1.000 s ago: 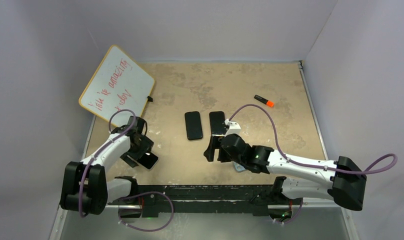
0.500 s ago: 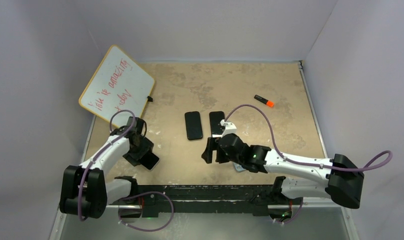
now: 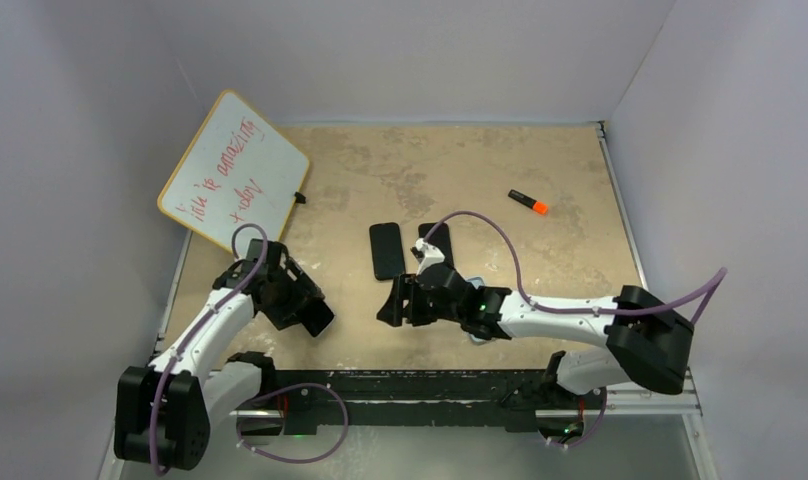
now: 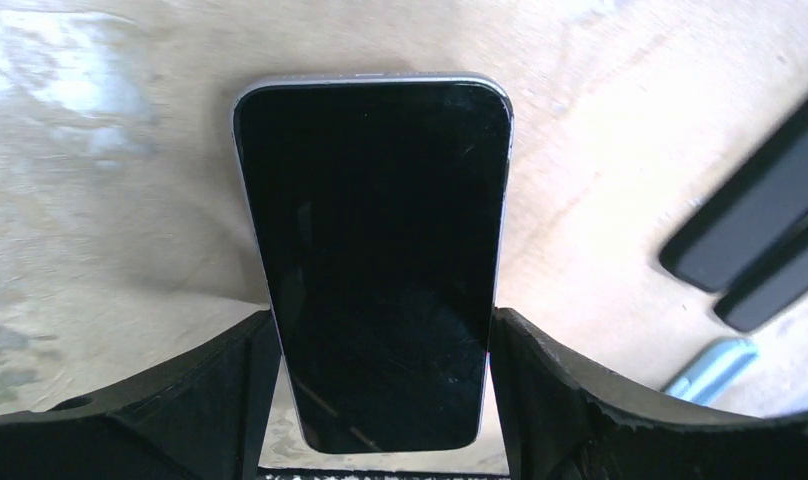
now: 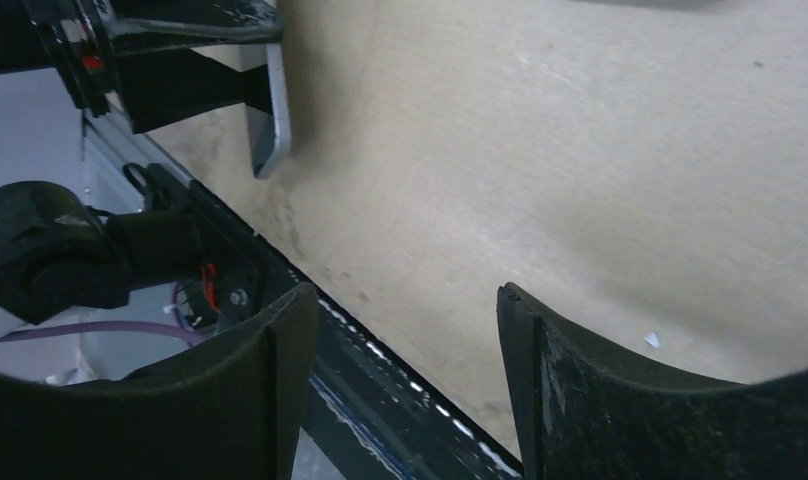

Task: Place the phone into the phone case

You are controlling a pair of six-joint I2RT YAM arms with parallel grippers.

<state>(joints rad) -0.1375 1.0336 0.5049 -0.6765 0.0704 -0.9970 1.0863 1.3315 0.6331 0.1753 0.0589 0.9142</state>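
Observation:
The phone (image 4: 380, 250), with a black screen and a silver rim, is gripped by its long sides in my left gripper (image 4: 382, 320), just above the table at the near left (image 3: 310, 312). Its silver edge (image 5: 270, 120) also shows at the upper left of the right wrist view. Two black phone-sized slabs lie side by side mid-table. One (image 3: 386, 250) is in full view and the other (image 3: 435, 236) is partly under my right arm; I cannot tell which is the phone case. My right gripper (image 3: 392, 305) (image 5: 405, 295) is open and empty, near the table's front edge.
A whiteboard (image 3: 235, 170) with red writing leans at the back left. An orange marker (image 3: 529, 202) lies at the back right. A small blue object (image 3: 477, 337) sits under the right arm. The black base rail (image 5: 380, 400) runs along the near edge.
My left gripper has closed on the phone and carried it right. My right gripper has swung left, in front of the black slabs, and its jaws have narrowed a little.

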